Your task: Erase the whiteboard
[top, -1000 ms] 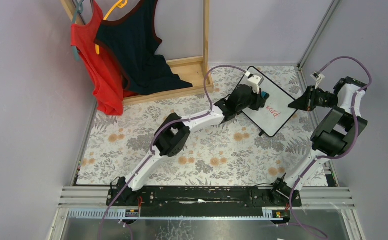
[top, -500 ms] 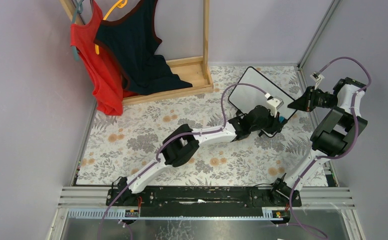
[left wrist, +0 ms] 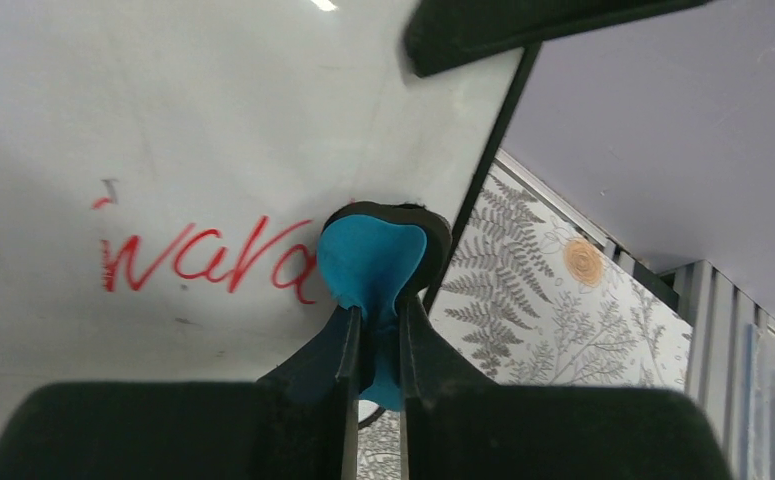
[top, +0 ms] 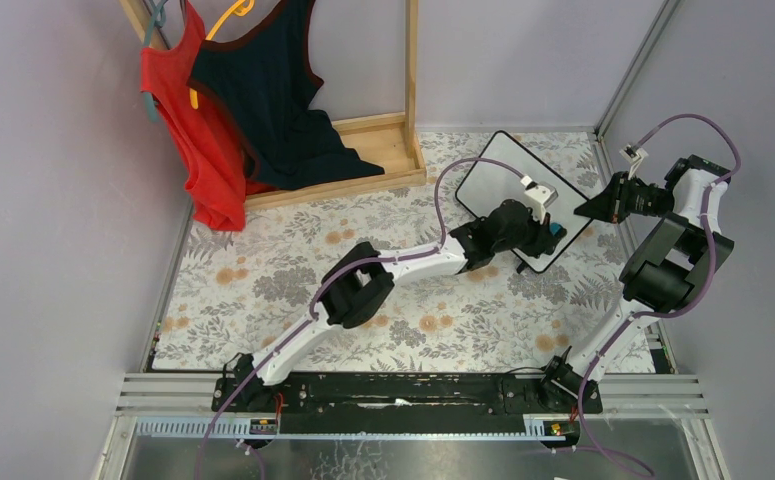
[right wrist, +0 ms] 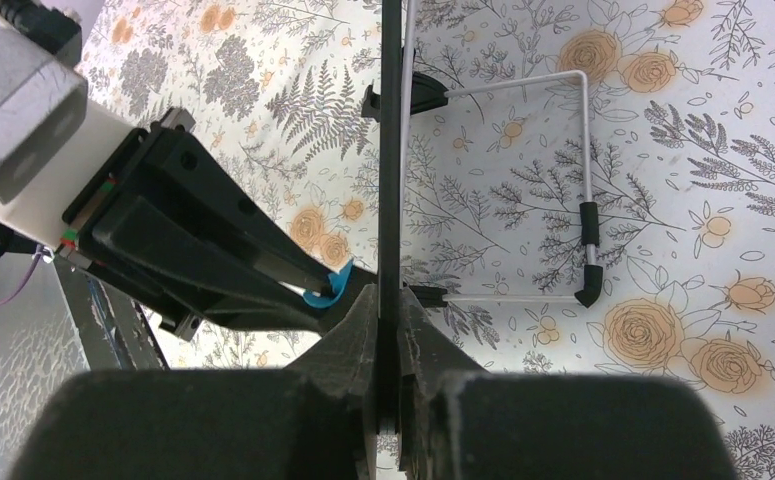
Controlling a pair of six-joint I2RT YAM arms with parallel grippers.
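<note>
The whiteboard point(top: 495, 175) stands tilted at the back right of the table; its white face point(left wrist: 163, 120) carries red writing point(left wrist: 203, 262). My left gripper point(top: 551, 230) is shut on a small blue eraser point(left wrist: 368, 260) pressed to the board's face near its right edge, beside the writing. My right gripper point(top: 588, 209) is shut on the board's thin black edge point(right wrist: 391, 150). The eraser's tip also shows in the right wrist view point(right wrist: 325, 290), left of the board edge. The board's wire stand point(right wrist: 583, 180) with black feet rests on the cloth.
A flowered cloth point(top: 263, 270) covers the table. A wooden clothes rack point(top: 410, 90) with a red top point(top: 188, 130) and a dark top point(top: 273, 100) stands at the back left. Grey walls and a metal rail point(top: 633, 70) close in the right side.
My left gripper swept with the eraser from the board's upper part down to its lower edge, then back up a little. The right arm has held still.
</note>
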